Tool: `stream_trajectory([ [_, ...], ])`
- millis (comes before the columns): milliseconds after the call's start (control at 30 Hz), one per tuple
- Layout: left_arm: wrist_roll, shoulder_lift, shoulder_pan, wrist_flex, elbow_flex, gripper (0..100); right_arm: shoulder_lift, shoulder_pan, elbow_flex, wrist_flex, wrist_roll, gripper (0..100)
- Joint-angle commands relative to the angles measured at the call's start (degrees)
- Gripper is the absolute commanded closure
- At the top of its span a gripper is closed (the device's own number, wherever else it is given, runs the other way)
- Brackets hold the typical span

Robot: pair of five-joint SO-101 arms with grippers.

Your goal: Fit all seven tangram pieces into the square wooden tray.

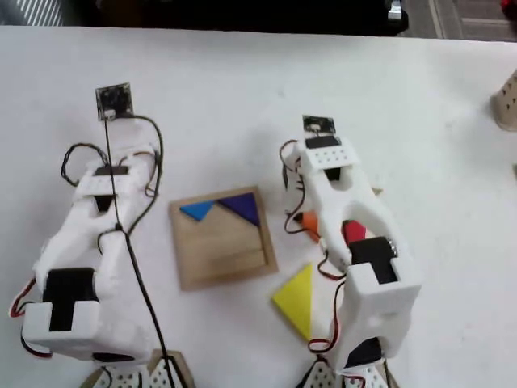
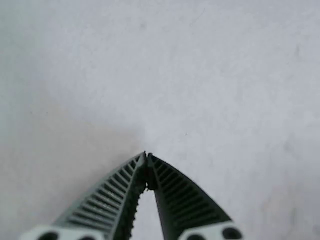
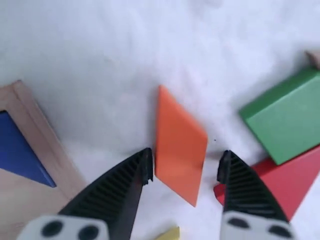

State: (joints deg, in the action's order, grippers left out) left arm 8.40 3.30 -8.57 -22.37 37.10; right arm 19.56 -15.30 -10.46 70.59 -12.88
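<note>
The right gripper (image 3: 186, 159) is wide open around the orange piece (image 3: 179, 142), near the tray (image 3: 35, 125), gripping nothing. The left gripper (image 2: 146, 159) is closed and empty over the table (image 2: 200, 75). From above, the tray holds a light blue piece (image 1: 196, 210) and a dark blue piece (image 1: 243, 207).

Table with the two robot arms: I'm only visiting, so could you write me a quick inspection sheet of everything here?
Surface: white table, faint smudges and specks seen.
Job's things: wooden tray holds a light blue triangle and a dark blue triangle; yellow triangle, orange piece, green piece and red piece lie outside it on the table.
Clutter: tan perforated object at the table edge.
Claws: left claw shut over bare table; right claw open, one finger either side of the orange piece.
Cables: black cable draped along the left arm; red and black wires on the right arm.
Surroundings: dark strip beyond the far edge.
</note>
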Motion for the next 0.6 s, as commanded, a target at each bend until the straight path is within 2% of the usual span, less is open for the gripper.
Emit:
stream_trajectory([
  [0,-0.44,-0.22,-0.04,-0.35,-2.73,98,-3.47,0.4,0.09,-2.42,0.35,78.3],
  [233,-0.44,-0.31,-0.04,-0.35,-2.02,98,-0.75,-0.04,-0.44,-4.09,-4.31,78.9],
  [467,-0.44,-0.4,-0.04,-0.35,-1.93,98,1.36,1.01,1.23,-2.86,-4.31,98.7],
  [567,-0.44,-0.4,-0.04,-0.35,-1.93,98,1.27,1.1,1.23,-2.24,-4.31,98.0],
])
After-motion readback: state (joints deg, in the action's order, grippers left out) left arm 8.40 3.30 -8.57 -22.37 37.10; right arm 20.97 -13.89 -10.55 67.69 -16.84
